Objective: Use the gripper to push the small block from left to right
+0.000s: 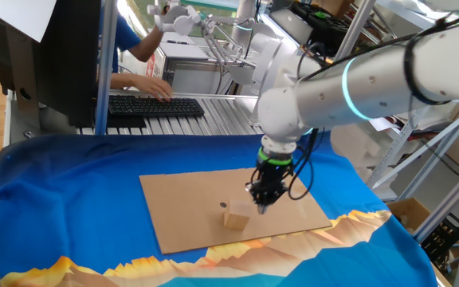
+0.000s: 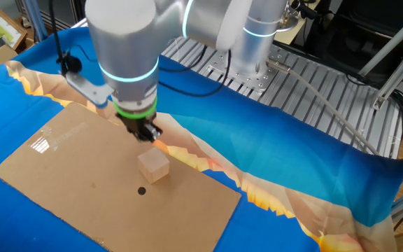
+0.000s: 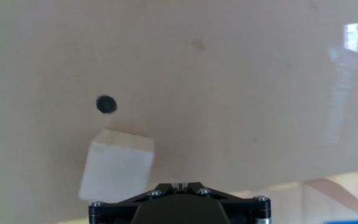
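Tan small block (image 2: 153, 166) sits by gripper (image 2: 147, 135) (on cardboard (image 2: 61, 168)).

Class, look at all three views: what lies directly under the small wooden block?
The small block rests on the brown cardboard sheet, which lies on a blue cloth. A dark dot sits beside it, uncovered. Whatever mark the block's own base covers cannot be seen.

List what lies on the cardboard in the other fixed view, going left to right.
White printed mark → small dark dot → small block. The gripper hangs just above the block, overlapping it in left-right position, so it is left out of the order. All sit on the cardboard sheet.
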Robot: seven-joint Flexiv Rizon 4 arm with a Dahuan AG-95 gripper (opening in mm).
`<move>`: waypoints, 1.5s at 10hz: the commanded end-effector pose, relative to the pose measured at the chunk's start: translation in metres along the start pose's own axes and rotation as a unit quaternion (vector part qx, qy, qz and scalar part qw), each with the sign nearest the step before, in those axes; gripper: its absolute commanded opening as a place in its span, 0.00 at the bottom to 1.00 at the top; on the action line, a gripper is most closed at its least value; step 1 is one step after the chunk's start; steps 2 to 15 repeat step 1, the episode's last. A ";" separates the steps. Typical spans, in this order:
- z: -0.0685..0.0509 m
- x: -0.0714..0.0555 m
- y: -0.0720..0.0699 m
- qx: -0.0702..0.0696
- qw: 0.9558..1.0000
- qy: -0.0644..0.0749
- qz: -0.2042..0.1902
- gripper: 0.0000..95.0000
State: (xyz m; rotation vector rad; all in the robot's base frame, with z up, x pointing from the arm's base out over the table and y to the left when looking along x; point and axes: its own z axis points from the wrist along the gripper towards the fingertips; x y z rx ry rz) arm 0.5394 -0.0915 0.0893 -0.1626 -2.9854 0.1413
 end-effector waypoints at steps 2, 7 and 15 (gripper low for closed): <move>-0.008 0.002 -0.008 0.000 1.000 -0.001 0.004 0.00; -0.008 0.002 -0.008 0.000 1.000 -0.001 0.004 0.00; -0.008 0.002 -0.008 0.000 1.000 -0.001 0.004 0.00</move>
